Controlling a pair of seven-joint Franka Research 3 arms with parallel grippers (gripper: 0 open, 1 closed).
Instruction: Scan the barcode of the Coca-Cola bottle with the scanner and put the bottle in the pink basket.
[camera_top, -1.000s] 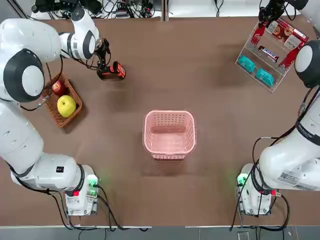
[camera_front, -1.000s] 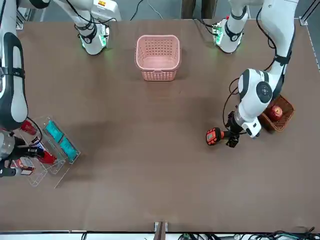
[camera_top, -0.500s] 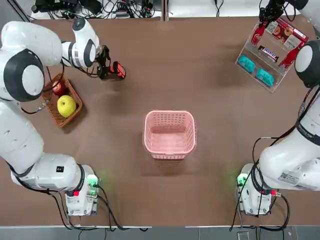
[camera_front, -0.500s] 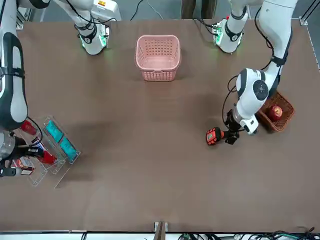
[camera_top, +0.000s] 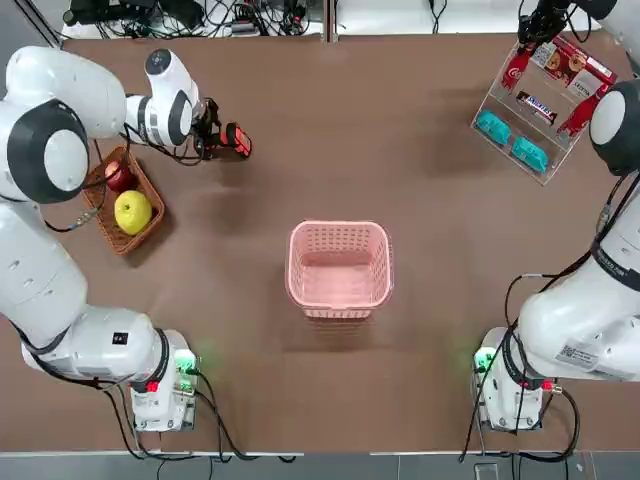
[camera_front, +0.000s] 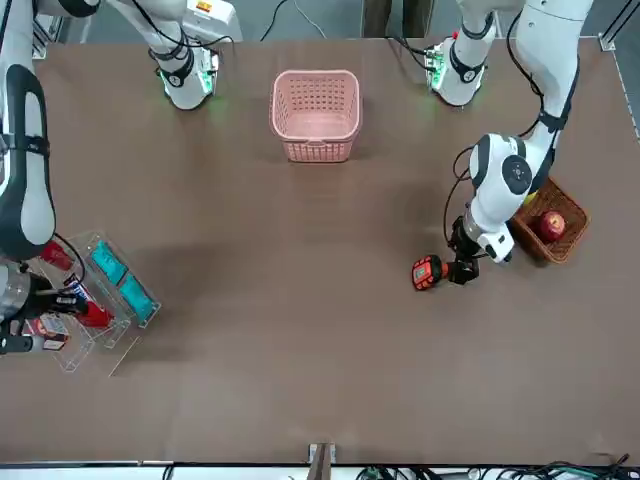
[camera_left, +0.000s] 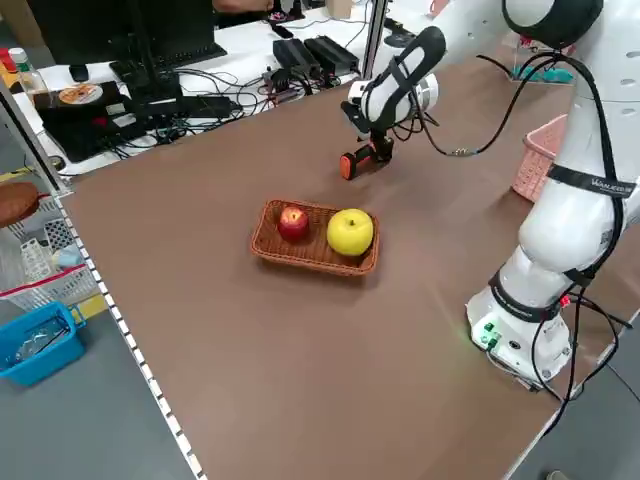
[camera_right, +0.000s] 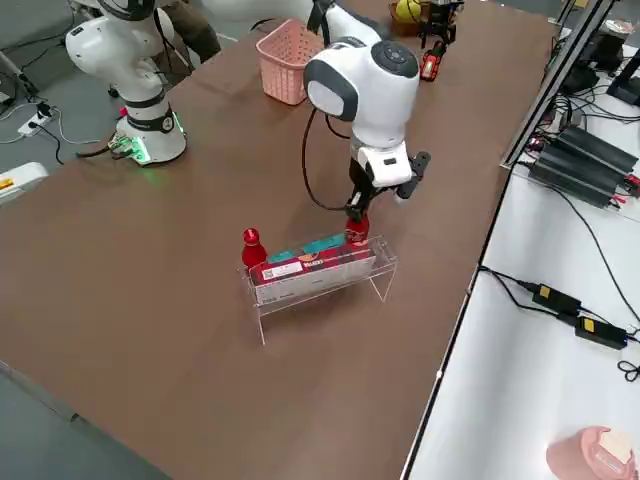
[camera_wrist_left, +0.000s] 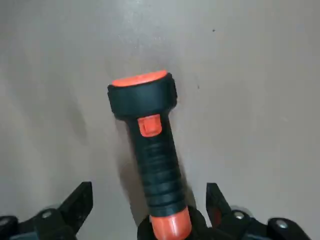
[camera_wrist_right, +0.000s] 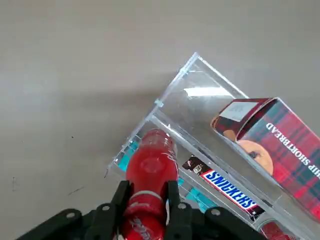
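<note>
The scanner (camera_top: 237, 140), black with orange trim, lies on the table at the far left. My left gripper (camera_top: 212, 134) is level with its handle end. In the left wrist view the fingers (camera_wrist_left: 80, 200) stand open on either side of the scanner (camera_wrist_left: 150, 155), not touching it. At the far right, my right gripper (camera_top: 530, 35) is shut on a red Coca-Cola bottle (camera_wrist_right: 150, 170), which stands at the end of a clear rack (camera_top: 545, 100). A second bottle (camera_top: 580, 115) stands at the rack's other end. The pink basket (camera_top: 340, 265) stands mid-table.
A brown wicker basket (camera_top: 105, 225) with a red and a yellow apple sits just behind the left arm. The rack also holds teal packets (camera_top: 510, 140), a chocolate bar and a red box. Bare tabletop separates the rack, the pink basket and the scanner.
My left gripper has turned and lined up behind the scanner's handle, fingers now either side of it. The right arm has not moved.
</note>
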